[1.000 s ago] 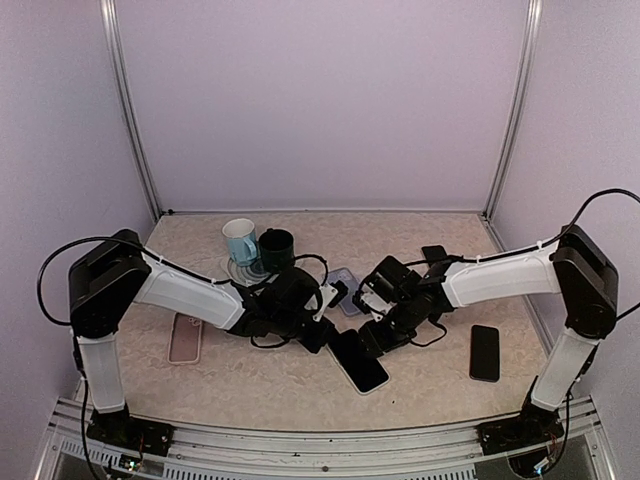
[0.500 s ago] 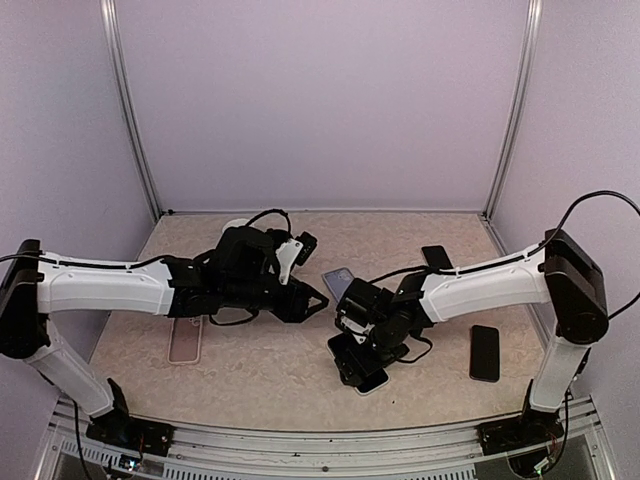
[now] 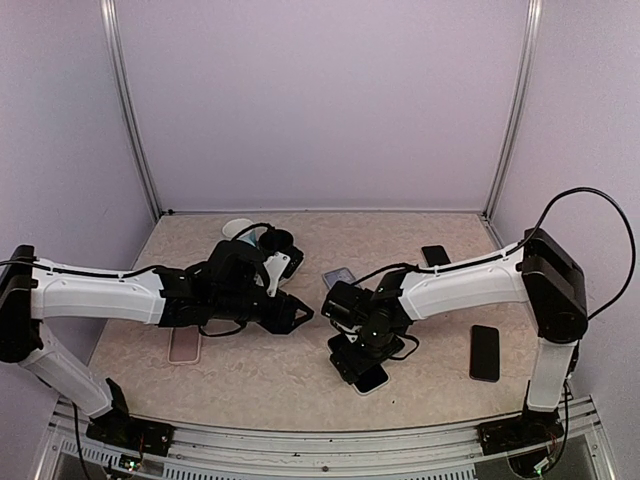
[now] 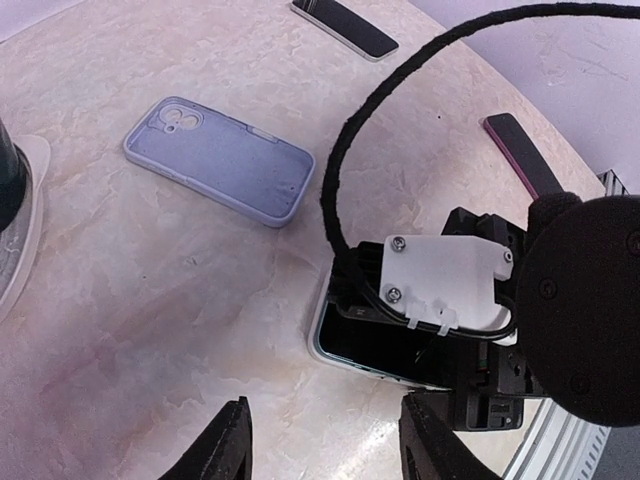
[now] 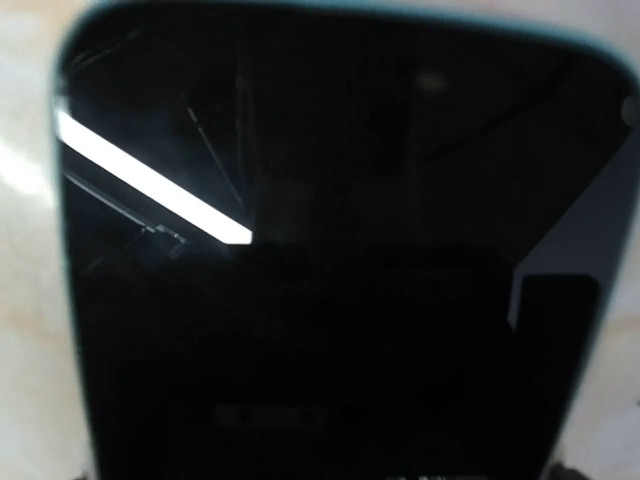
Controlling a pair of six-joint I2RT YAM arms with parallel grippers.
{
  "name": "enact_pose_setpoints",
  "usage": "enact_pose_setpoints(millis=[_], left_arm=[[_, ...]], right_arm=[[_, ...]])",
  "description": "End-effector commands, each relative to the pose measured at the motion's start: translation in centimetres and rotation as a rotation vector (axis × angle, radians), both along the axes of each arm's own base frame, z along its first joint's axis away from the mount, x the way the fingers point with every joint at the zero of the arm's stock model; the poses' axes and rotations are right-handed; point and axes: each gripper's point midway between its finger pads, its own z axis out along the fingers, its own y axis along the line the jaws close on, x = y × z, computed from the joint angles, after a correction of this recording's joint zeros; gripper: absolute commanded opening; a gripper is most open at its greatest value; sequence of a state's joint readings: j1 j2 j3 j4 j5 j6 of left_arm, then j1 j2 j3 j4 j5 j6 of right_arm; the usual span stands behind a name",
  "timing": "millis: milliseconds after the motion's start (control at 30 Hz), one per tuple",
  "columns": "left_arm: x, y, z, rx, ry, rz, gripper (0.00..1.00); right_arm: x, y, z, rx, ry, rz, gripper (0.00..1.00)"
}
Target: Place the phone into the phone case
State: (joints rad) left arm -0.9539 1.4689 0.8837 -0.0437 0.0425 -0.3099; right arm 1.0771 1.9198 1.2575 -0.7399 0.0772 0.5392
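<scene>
3 glossy black phones (image 5: pixel 330 250), 1 matte lilac case (image 4: pixel 220 160), mottled tabletop (image 4: pixel 150 300).

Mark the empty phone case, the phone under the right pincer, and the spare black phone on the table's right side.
phone case (image 4: pixel 215 165), left wrist view, on its inner floor.
phone (image 5: pixel 330 260), right wrist view, on the middle of its dark screen.
spare black phone (image 3: pixel 484 352), top external view, on the centre of its face.

A robotics lab test cell; plain lilac walls (image 3: pixel 320 100) and aluminium corner posts (image 3: pixel 128 110) box in a marble-patterned tabletop (image 3: pixel 270 378); a cabled left arm (image 3: pixel 100 291) and right arm (image 3: pixel 470 281) stand bolted to a metal rail (image 3: pixel 300 438) at its near edge.
</scene>
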Motion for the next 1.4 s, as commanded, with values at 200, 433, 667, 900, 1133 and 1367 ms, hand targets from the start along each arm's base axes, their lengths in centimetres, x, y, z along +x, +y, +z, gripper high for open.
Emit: enact_pose_setpoints(millis=[200, 433, 667, 900, 1133, 1367], left_arm=[[0.8, 1.2, 0.4, -0.001, -0.017, 0.037, 0.50], [1.0, 1.3, 0.4, -0.010, -0.005, 0.045, 0.51], [1.3, 0.2, 0.3, -0.081, 0.044, 0.031, 0.67], [1.8, -3.2, -1.5, -0.268, 0.224, -0.034, 0.77], [1.5, -5.9, -2.4, -0.389, 0.310, -0.112, 0.73], [1.3, -6.8, -3.1, -0.412, 0.340, -0.146, 0.36]], right_arm=[[-1.8, -0.9, -2.7, -0.096, 0.048, 0.034, 0.72], [-0.3, 0.2, -0.3, -0.023, -0.054, 0.048, 0.54], [1.9, 2.4, 4.2, 0.203, -0.259, 0.089, 0.40], [3.7, 3.2, 6.9, 0.344, -0.450, 0.113, 0.36], [3.9, 3.5, 8.9, 0.431, -0.542, 0.149, 0.36], [3.5, 3.5, 8.8, 0.439, -0.540, 0.175, 0.36]])
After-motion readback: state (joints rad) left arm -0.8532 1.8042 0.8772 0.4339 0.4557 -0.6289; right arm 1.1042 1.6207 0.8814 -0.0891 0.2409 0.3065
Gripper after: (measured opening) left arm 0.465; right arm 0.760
